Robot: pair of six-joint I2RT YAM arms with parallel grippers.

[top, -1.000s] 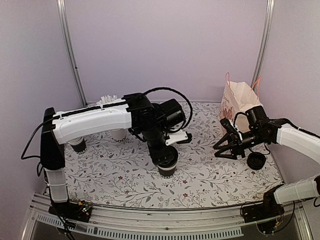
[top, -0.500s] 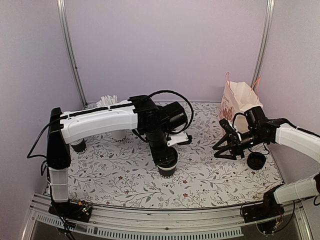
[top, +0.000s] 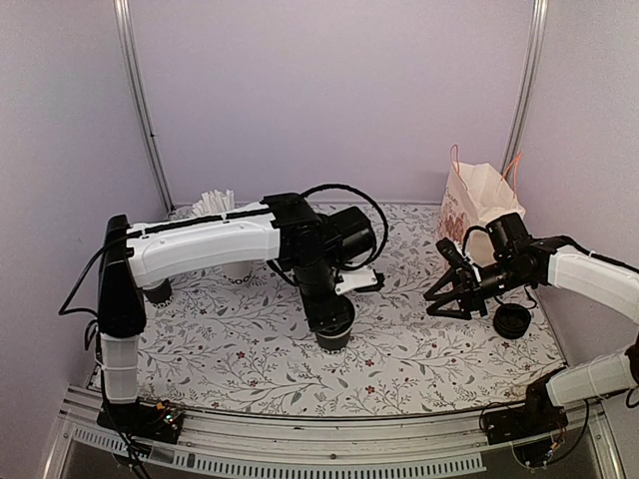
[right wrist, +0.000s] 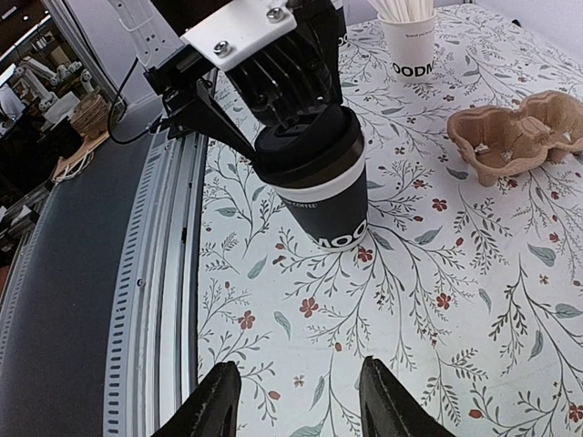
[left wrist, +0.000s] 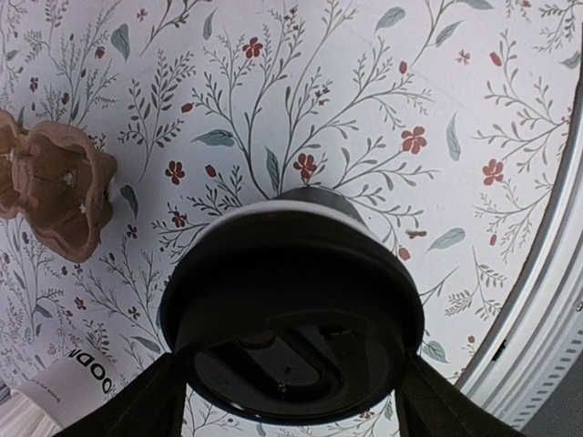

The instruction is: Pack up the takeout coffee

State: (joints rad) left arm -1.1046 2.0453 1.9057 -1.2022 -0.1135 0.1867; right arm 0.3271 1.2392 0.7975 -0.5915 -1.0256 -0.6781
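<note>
1. Two arms work over the table (top: 250,369). The coffee cup (right wrist: 319,196) stands upright near its middle, lid on, well apart from the paper bag (top: 477,215) at the far right.
2. The left gripper (right wrist: 299,137) straddles the lid from above. Whether its fingers pinch the rim or merely flank it, I cannot tell.
3. The right gripper (right wrist: 299,396) hangs spread and empty, facing the cup.
4. Risk: lifting by the lid alone could pop it off, or let the cup slip out and tip.
5. Risk: a careless sideways nudge could topple the cup, and the right arm could clip the loose lid (top: 512,321) just beside it.
</note>
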